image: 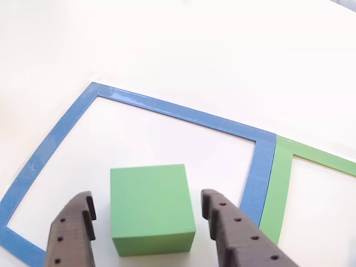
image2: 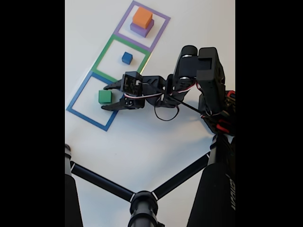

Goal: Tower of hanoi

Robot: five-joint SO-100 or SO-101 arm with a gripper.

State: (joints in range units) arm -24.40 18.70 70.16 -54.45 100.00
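Inside the blue square outline (image2: 89, 106), the green block (image2: 105, 96) sits between the spread fingers of the gripper (image2: 107, 97), which stands released.
Farther along the row in the fixed view, the blue cube (image2: 127, 57) rests in the green outline (image2: 106, 51), and the orange block (image2: 142, 17) lies stacked on the purple block (image2: 140, 30) in the purple outline (image2: 161, 28).

Mid block (image: 151, 208) btwn gripper (image: 147, 211) fingers, inside end outline (image: 167, 108).
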